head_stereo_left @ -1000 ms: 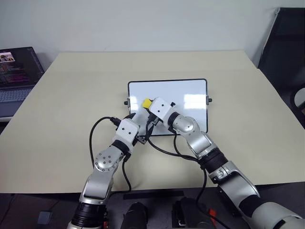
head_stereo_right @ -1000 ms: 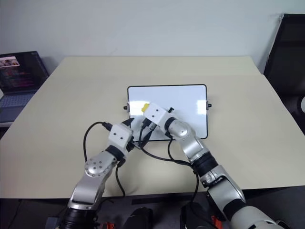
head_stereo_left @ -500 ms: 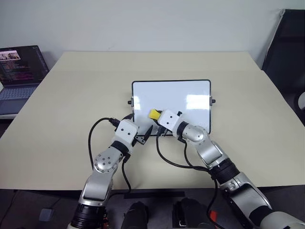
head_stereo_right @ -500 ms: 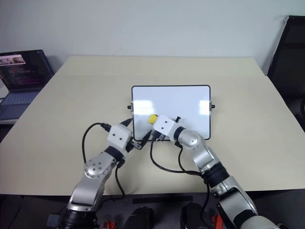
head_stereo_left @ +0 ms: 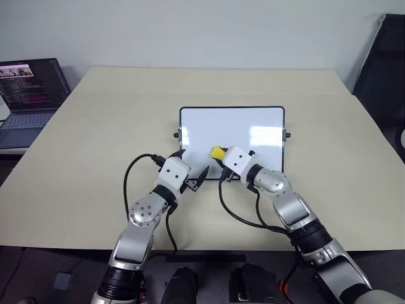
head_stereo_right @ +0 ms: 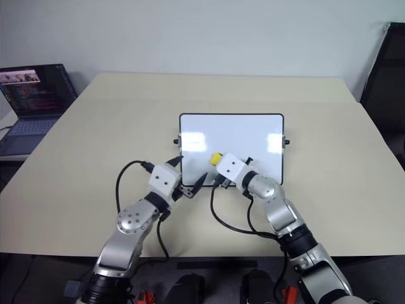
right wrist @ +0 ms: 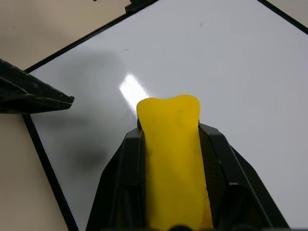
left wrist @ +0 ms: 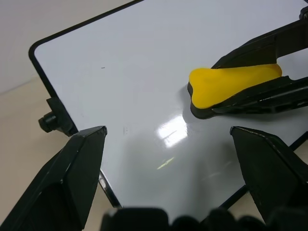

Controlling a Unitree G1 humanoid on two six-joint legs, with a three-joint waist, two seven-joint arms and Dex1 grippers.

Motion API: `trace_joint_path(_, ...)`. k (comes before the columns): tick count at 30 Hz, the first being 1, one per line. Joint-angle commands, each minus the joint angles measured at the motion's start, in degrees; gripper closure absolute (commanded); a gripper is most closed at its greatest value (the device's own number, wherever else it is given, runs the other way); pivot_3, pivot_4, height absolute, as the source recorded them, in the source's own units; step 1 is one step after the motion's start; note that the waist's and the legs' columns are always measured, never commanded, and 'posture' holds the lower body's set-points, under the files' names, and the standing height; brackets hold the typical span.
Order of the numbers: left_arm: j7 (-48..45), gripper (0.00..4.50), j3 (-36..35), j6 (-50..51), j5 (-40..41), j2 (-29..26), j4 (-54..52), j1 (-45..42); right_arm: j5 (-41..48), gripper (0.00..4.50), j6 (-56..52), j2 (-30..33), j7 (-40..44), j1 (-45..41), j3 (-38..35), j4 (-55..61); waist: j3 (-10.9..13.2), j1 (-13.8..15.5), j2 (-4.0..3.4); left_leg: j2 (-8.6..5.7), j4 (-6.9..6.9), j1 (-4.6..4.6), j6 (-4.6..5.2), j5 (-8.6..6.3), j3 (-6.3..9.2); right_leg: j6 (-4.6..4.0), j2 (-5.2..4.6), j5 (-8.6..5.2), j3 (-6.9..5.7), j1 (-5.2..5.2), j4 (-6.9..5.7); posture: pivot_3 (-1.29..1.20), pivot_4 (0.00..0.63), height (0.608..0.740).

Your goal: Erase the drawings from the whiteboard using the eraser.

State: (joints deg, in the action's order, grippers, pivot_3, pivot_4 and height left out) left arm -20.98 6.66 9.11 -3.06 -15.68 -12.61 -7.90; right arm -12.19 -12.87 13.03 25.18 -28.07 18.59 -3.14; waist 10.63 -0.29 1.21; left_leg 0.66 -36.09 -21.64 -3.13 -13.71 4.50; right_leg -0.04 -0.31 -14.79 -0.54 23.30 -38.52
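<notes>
On the lower middle of the whiteboard (head_stereo_left: 232, 136), toward its 6 o'clock edge, sits the yellow eraser (head_stereo_left: 217, 152), clamped between the two black fingers of the right gripper (right wrist: 169, 144). In the right wrist view the fingers press against both long sides of the block, whose rounded front end juts past them, and the left wrist view shows its dark underside down on the glossy surface. The board lies flat near the centre of the beige table (head_stereo_left: 88, 152), long sides across, with small black knobs on its two short sides. Its white face looks clean apart from glare patches; a few faint specks show in the wrist views, too small to read as drawings. At about 8 o'clock from the eraser, the left gripper (head_stereo_left: 192, 170) hovers over the board's near-left corner with its fingers spread wide apart, nothing between them. Well away at 10 o'clock, off the table's left edge, an open laptop (head_stereo_left: 28, 95) shows a dark screen with text.
</notes>
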Motion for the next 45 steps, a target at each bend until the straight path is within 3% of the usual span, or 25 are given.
trace_joint_path(1, -0.45, 0.00, -0.08, -1.66, 0.88, 0.07, -1.10, -1.16, 2.79, 3.32, -4.07, 0.89, 1.02, 2.16, -3.97, 6.85, 0.00, 0.00, 0.00, 0.01, 0.00, -0.03, 0.00, 0.00, 0.01, 0.00, 0.00, 0.00, -0.02, 0.01, 0.03, 0.00, 0.150, 0.740)
trace_joint_path(6, -2.09, 0.00, -1.07, -2.45, 2.73, -0.33, 0.00, -3.43, 7.54, 3.32, -10.88, 2.99, 2.18, 6.03, -10.04, 17.46, 0.01, 0.01, -0.01, 0.03, 0.06, -0.24, -0.01, -0.01, 0.07, 0.06, 0.04, 0.04, -0.09, 0.06, 0.39, 0.00, 0.150, 0.740)
trace_joint_path(14, -21.14, 0.00, 2.82, -2.88, 16.48, -1.03, 3.20, -7.45, 8.50, 3.32, -27.38, 8.50, 0.14, 11.86, -20.11, 29.33, 0.02, 0.01, -0.02, 0.02, 0.11, -0.33, -0.07, -0.06, 0.03, 0.08, 0.04, 0.04, -0.07, 0.06, 0.58, 0.00, 0.150, 0.740)
trace_joint_path(24, -37.25, 0.00, 7.73, 2.46, 22.68, -1.90, 9.78, -16.47, 13.70, 3.32, -39.19, 8.03, -4.14, 18.08, -36.51, 31.30, 0.03, -0.18, -0.02, 0.02, 0.09, -0.31, -0.06, -0.06, -0.02, 0.09, 0.11, 0.04, -0.05, 0.06, 0.57, 0.00, 0.150, 0.740)
trace_joint_path(34, -45.24, 0.00, 11.17, -5.51, 18.00, -1.60, 21.09, -20.87, 16.75, 3.32, -38.19, 6.83, -8.56, 17.95, -39.08, 21.26, 0.03, -1.45, -0.03, 0.02, 0.10, -0.25, -0.03, -0.06, -0.11, 0.09, 0.14, 0.05, -0.03, 0.05, 0.55, 0.00, 0.150, 0.740)
trace_joint_path(45, -46.12, 0.00, 11.30, -7.95, 16.35, -2.21, 21.33, -19.95, 18.69, 3.32, -37.01, 7.10, -10.91, 15.61, -37.36, 18.19, 0.03, -1.48, -0.03, 0.02, 0.09, -0.25, -0.03, -0.06, -0.13, 0.11, 0.14, 0.05, 0.04, 0.05, 0.53, 0.00, 0.150, 0.740)
